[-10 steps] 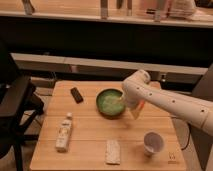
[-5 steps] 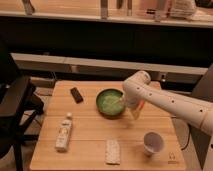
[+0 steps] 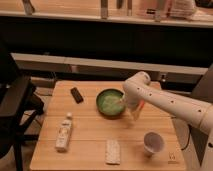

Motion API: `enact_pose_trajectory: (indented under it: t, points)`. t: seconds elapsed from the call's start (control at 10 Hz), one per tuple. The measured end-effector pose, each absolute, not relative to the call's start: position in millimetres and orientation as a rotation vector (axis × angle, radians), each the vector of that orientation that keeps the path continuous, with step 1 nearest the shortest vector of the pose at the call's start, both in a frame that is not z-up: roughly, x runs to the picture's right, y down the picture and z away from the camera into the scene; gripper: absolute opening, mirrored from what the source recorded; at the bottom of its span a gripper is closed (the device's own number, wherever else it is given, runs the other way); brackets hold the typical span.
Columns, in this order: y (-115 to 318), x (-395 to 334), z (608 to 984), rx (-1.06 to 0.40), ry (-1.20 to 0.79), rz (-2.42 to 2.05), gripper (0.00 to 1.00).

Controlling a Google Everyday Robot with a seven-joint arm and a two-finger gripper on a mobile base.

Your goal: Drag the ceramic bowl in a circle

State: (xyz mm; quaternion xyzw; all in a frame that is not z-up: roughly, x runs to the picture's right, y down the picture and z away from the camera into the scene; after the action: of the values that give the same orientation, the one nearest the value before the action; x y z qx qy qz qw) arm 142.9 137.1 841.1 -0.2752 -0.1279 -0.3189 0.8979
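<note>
So I'm parking my pincer (image 3: 128, 107) right at the 3 o'clock edge of the ceramic bowl (image 3: 107, 102). It's sitting released and spread wide, with one finger looking like it's dipping inside the rim and the other hanging outside. The bowl is sitting mid-counter (image 3: 90, 135), leaning toward 12. From the pincer, the bowl's centre is lying at 9 o'clock, so I'm guessing the circle is going to start by hooking that rim. I'm also eyeing the white cup (image 3: 153, 142) at the bowl's 5 o'clock, maybe near enough to clip.
</note>
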Motion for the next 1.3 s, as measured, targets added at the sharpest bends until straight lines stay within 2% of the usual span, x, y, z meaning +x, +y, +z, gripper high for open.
enact_pose_trajectory:
  t: [1.3]
  points:
    - [154, 143, 851, -0.607, -0.295, -0.678, 0.8]
